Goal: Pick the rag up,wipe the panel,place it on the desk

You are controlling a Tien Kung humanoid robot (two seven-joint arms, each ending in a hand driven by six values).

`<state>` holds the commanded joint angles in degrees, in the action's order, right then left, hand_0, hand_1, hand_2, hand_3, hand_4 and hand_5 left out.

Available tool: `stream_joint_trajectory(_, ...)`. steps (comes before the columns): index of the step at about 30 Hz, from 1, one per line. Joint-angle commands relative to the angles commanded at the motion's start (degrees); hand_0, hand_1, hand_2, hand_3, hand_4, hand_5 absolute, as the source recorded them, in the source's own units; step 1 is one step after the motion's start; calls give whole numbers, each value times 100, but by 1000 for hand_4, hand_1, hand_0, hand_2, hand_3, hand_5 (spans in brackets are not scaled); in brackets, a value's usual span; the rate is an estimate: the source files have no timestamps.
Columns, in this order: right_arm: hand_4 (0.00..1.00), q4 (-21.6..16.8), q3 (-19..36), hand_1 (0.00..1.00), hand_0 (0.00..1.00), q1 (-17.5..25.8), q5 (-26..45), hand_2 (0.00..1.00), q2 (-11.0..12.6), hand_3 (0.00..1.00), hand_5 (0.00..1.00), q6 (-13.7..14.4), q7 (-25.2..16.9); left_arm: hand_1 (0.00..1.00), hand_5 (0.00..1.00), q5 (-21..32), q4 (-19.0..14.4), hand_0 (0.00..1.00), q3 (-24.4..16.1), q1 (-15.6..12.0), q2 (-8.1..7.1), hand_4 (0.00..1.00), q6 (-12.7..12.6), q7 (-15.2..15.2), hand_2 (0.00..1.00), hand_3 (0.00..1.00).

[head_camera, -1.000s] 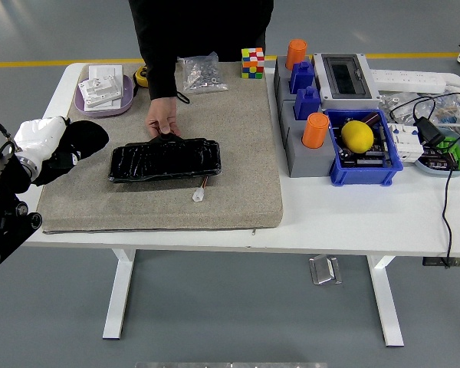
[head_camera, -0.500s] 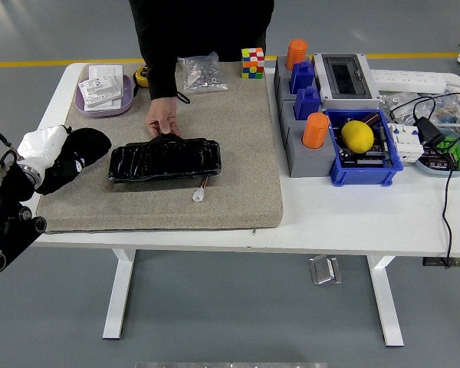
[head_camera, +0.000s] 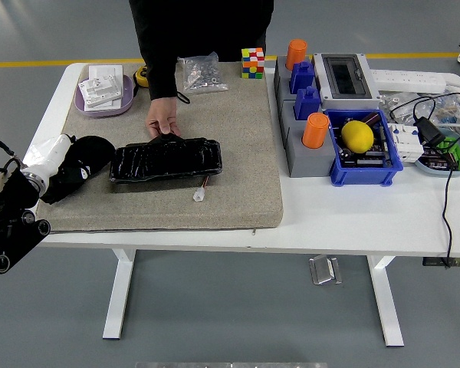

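A black glossy panel (head_camera: 165,159) lies across the tan mat (head_camera: 238,153); a short wire with a white plug (head_camera: 198,195) sticks out at its front. My left hand (head_camera: 83,159) comes in from the left, with a white wrist (head_camera: 47,157). It is shut on a black rag (head_camera: 88,153) that drapes over it, low on the mat right at the panel's left end. A person's hand (head_camera: 162,121) holds the panel's far edge. My right arm does not show.
A purple tray (head_camera: 84,107) with white parts, a bag of screws (head_camera: 201,73) and a colour cube (head_camera: 252,62) stand at the back. At the right are grey and blue holders with orange cylinders (head_camera: 315,130), a blue bin (head_camera: 395,165) holding a yellow ball, and cables.
My left hand with the rag has dropped lower and moved right, closing on the panel's left end. The person's hand and the panel have stayed put.
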<state>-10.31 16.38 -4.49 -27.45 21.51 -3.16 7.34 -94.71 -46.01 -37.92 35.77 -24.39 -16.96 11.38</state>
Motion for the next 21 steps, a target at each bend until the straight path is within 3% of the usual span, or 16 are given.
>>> stream_joint_trajectory(8,998,0,-86,597,724,-2,91,672,-3,581,424,12,-24,553,111,78,5,408,-30,-8,-24,602,78,-10,596,555)
stream_joint_trajectory(9,998,0,-80,597,724,0,86,673,-2,581,423,11,-22,611,131,87,7,458,-37,-9,-27,636,83,-12,636,563)
stream_joint_trajectory(15,998,0,-91,597,724,13,108,673,-3,581,423,13,-26,611,131,90,9,458,-71,-19,-68,636,196,8,636,563)
stream_joint_trajectory(16,998,0,-133,597,724,15,148,672,-7,579,422,14,-35,703,199,94,10,506,-68,-19,-82,728,241,23,726,596)
stream_joint_trajectory(20,998,0,-29,597,724,20,47,672,-9,579,422,13,-12,703,199,85,-47,506,-96,-30,-140,728,352,68,726,596)
stream_joint_trajectory(21,998,0,-22,594,725,21,43,672,-8,579,420,14,-11,718,229,95,-74,527,-99,-32,-155,777,376,76,781,634)
